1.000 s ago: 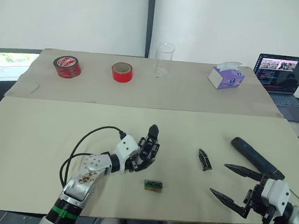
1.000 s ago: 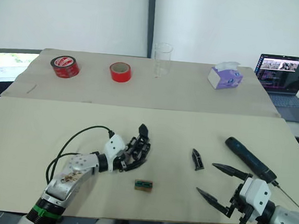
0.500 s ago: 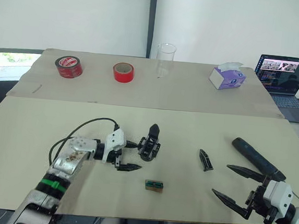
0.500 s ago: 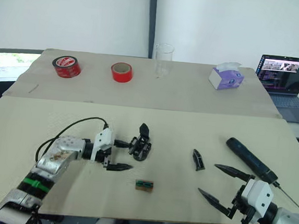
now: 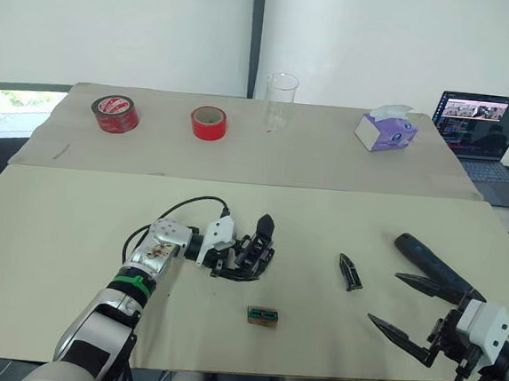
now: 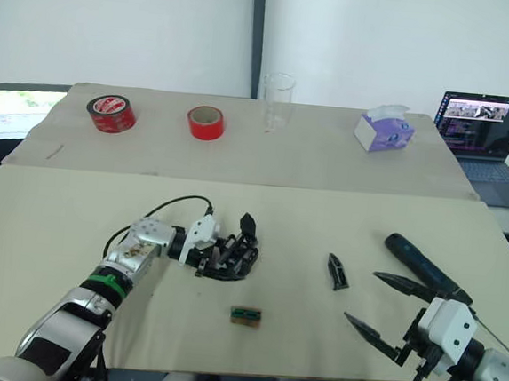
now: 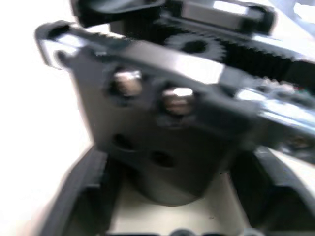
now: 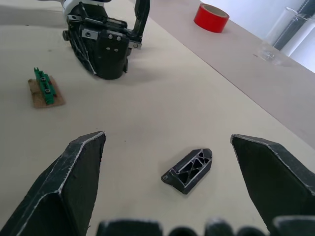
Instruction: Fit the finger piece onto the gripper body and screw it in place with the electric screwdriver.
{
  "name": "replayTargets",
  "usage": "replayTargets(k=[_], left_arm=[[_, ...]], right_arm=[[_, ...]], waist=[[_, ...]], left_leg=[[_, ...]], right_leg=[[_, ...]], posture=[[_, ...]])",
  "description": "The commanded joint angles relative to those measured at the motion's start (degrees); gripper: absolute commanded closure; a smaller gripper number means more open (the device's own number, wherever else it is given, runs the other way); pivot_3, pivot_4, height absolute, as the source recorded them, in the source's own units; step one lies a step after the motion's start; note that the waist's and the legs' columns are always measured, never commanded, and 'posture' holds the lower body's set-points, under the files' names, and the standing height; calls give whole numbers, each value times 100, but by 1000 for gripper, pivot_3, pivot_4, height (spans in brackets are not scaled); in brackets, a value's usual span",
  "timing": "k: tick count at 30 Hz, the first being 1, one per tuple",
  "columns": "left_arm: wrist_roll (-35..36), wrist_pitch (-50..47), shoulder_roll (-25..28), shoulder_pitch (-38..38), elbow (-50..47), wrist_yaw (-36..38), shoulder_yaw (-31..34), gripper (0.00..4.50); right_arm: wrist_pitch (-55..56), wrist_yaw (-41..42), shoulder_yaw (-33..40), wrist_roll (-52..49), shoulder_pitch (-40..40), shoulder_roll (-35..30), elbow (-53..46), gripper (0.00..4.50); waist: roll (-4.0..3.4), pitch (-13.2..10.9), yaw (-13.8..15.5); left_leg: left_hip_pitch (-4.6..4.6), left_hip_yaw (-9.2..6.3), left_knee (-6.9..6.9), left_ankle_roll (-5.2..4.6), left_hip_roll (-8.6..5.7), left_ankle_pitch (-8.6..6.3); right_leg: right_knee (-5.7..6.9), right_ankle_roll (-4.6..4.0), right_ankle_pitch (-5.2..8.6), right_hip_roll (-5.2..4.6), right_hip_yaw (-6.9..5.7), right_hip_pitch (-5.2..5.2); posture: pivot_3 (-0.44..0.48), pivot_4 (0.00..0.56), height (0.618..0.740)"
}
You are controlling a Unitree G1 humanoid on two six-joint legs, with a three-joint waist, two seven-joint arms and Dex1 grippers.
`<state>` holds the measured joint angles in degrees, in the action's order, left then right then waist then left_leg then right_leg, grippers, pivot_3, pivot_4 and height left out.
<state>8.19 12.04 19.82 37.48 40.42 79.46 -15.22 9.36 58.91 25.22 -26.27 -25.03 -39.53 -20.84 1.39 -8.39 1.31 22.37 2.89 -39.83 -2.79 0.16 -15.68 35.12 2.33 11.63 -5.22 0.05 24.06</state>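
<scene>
Left hand sat with its fingers straddling the gripper body mid-table, grip not confirmed; right hand hung wide open and empty, finger piece loose on the table ahead of it, electric screwdriver untouched alongside — fitting and screwing both judged outstanding.

The gripper body is a close blur in the left wrist view; the left gripper covers its base; the laptop is close to the right edge
</scene>
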Motion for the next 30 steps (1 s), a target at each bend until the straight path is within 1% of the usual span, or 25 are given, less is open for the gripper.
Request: replayTargets(k=[1, 3, 4, 8, 10, 11, 12, 13, 15, 17, 20, 30], left_arm=[[-69, 309, 38, 51, 132, -57, 126, 2159], [7, 277, 54, 19, 49, -157, 240, 2159], [74, 113, 60, -55, -151, -301, 327, 2159], [163, -808, 79, -637, -1494, -1098, 541, 2159], [-107, -1191, 122, -1060, -2335, -1647, 482, 2159], [-150, -1348, 149, -1249, -2705, -1784, 438, 2159], [-88, -1762, 84, -1451, -3098, -2083, 496, 2159], [-34, -2055, 35, -1636, -3405, -2281, 518, 2159], [-41, -2331, -11, -1913, -3764, -2520, 465, 2159], [-77, -2416, -64, -2005, -3840, -2686, 422, 2159], [-120, -2272, -146, -2000, -3783, -2850, 380, 2159], [-107, -1765, -99, -1910, -3290, -2582, 182, 2159]], right_arm=[[85, -47, 172, -138, -46, 71, -131, 0], [125, -44, 161, -113, -68, 105, -113, 0], [150, -42, 156, -100, -80, 128, -100, 0], [237, -46, 120, -46, -136, 211, -92, 0], [257, -69, 74, -9, -144, 257, -102, 0], [267, -76, 53, 6, -144, 272, -103, 0], [262, -95, 27, 14, -137, 288, -118, 0], [254, -104, -5, 21, -124, 297, -132, 0], [228, -95, -68, 27, -100, 309, -151, 0], [207, -71, -120, 28, -73, 294, -161, 0], [173, -76, -164, 4, 24, 247, -152, 0], [143, -19, -178, -12, 164, 198, -96, 0]], waist=[[0, 0, -4], [0, 0, -12], [0, 0, -20], [-1, 0, -57], [-1, 0, -65], [-1, 0, -64], [-1, 0, -60], [-2, 1, -60], [-2, 1, -42], [-2, 1, -28], [-3, 1, -22], [-8, 4, -19]], left_leg=[[0, 0, 0, 0, 1, 0], [-1, 0, 0, 0, 2, 0], [-1, 0, 0, 0, 2, 0], [1, 0, 2, -1, 12, -1], [1, 0, 2, -2, 13, -2], [0, 1, 3, -2, 14, -2], [0, 1, 4, -2, 15, -2], [0, 1, 3, -2, 15, -2], [-2, 1, 2, -2, 15, -2], [-4, 1, 1, -1, 15, -2], [-5, 2, 1, -2, 13, -2], [-5, 5, 3, -2, 11, -2]], right_leg=[[0, 0, 0, 0, 0, 0], [3, 0, 0, 0, 1, 0], [4, 0, -1, 1, 1, 1], [5, 3, -1, 3, 3, 5], [8, 3, -1, 2, 4, 7], [7, 4, -1, 2, 7, 7], [7, 4, -1, 2, 7, 7], [8, 3, -1, 1, 7, 7], [10, 3, -1, -4, 7, 4], [8, 3, -2, -4, 7, 2], [7, 3, -1, -2, 8, 3], [3, 2, -1, -2, 8, 2]], posture=[[0, 150, 740], [0, 150, 740], [0, 150, 740], [0, 150, 740], [0, 150, 740], [0, 150, 740], [0, 150, 740], [0, 150, 740], [0, 150, 740], [0, 150, 740], [0, 150, 740], [0, 150, 740]])
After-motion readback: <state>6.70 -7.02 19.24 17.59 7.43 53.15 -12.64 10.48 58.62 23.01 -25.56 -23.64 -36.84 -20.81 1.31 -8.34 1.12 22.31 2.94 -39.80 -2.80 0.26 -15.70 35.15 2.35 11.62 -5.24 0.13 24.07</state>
